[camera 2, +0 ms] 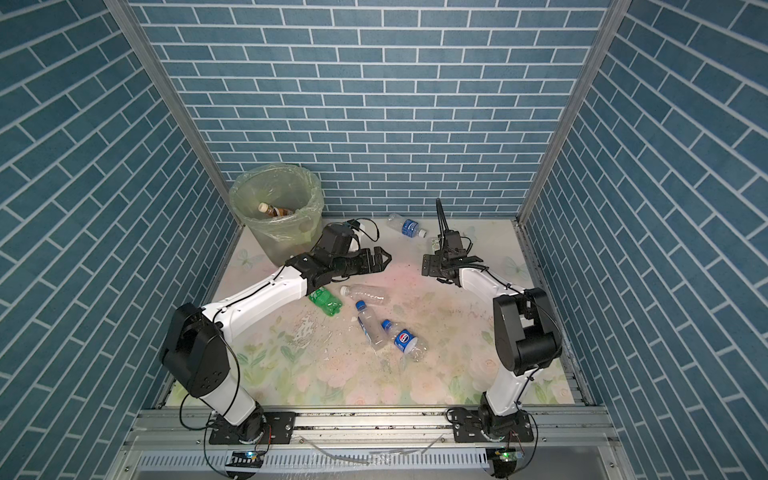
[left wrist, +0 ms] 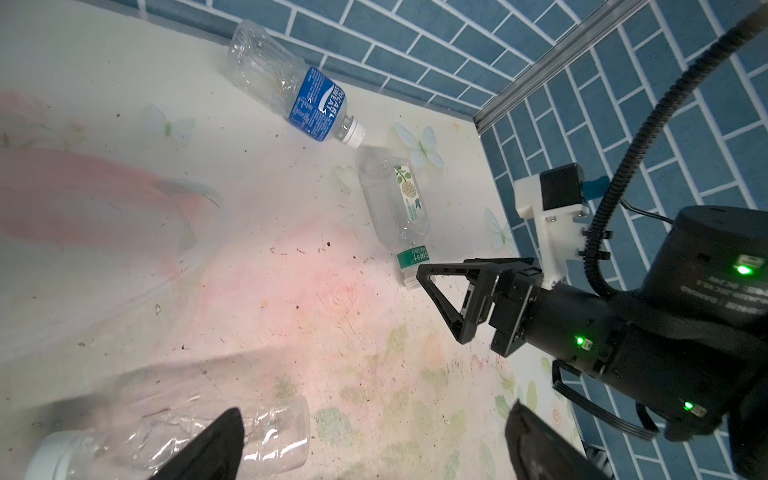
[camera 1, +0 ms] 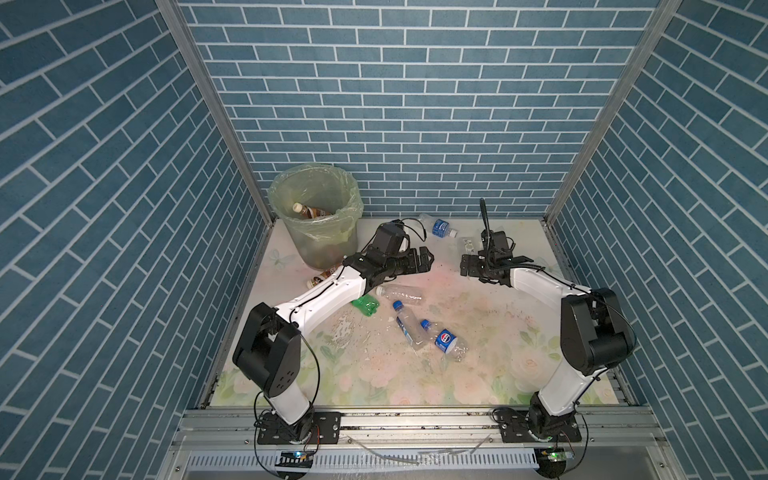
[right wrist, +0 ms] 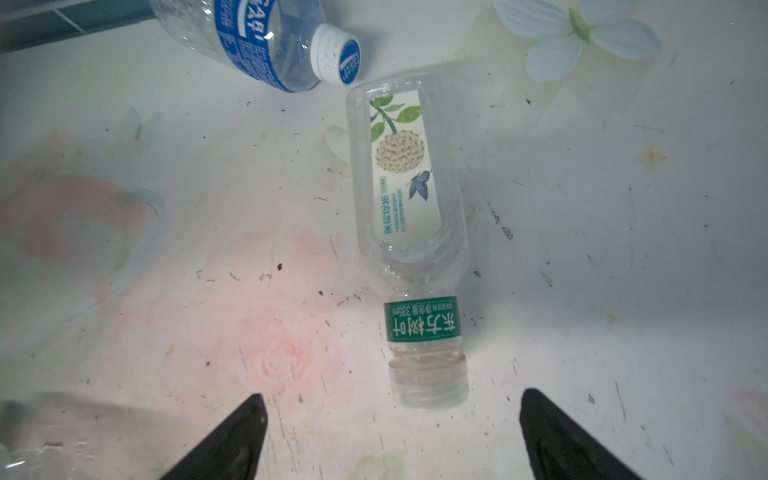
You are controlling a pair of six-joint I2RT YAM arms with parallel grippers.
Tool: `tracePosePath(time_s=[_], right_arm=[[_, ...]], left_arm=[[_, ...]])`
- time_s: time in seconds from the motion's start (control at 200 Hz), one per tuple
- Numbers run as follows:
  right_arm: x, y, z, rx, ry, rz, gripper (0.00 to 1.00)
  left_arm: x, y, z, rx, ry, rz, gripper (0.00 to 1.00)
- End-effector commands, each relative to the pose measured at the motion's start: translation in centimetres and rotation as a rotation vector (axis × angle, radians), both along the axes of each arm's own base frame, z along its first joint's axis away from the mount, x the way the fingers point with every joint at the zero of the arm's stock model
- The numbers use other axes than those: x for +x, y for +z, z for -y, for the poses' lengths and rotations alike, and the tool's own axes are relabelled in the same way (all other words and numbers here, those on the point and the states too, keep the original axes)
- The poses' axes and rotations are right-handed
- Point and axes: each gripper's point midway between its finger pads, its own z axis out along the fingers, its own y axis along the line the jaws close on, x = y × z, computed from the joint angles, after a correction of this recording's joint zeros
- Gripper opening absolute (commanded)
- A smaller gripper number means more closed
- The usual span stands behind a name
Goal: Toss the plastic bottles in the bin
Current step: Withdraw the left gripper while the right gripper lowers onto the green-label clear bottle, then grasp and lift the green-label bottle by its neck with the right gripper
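Right gripper [right wrist: 390, 434], jaws apart and empty as on the left gripper [camera 1: 428, 261], should be advanced astride the floral-label bottle [right wrist: 409, 174] at mid-body, then closed squarely.

The walls [camera 1: 415, 104] are blue brick-patterned, the table [camera 1: 478, 332] pale floral, the bin liner [camera 1: 328, 230] yellow-green, one bottle [camera 1: 365, 306] green.

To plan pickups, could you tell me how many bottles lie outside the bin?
7: Pocari Sweat bottle, green-banded clear bottle at the back; brown-labelled bottle beside the bin; green bottle, white-capped clear bottle, blue-capped bottle, Pepsi bottle centrally. The left arm may hide more.
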Motion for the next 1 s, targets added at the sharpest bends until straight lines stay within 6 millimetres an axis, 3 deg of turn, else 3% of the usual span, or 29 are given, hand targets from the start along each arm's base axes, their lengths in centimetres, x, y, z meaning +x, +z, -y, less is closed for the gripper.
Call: tracePosePath(time_s=[0.0, 0.21, 0.46, 0.75, 0.995], right_arm=[[0.5, -2.1, 1.2, 0.017, -0.061, -0.028, 0.90], [1.0, -4.4, 0.8, 0.044, -0.037, -0.081, 0.85], [1.6, -5.7, 0.7, 0.040, -0.019, -0.097, 0.76], [2.4, -5.8, 0.1, 0.064, 0.000, -0.091, 0.48], [1.7, -4.3, 0.1, 0.080, 0.007, -0.062, 0.25]], left_arm=[[-0.1, -0.2, 0.7, -0.031, -0.007, -0.012, 0.99], [-0.1, -1.1, 1.0, -0.035, -0.012, -0.045, 0.99], [0.1, -2.2, 1.3, -0.034, -0.005, -0.080, 0.99], [0.6, -3.4, 1.6, -0.024, 0.001, -0.112, 0.99], [1.0, -4.1, 2.1, -0.035, 0.012, -0.136, 0.99]])
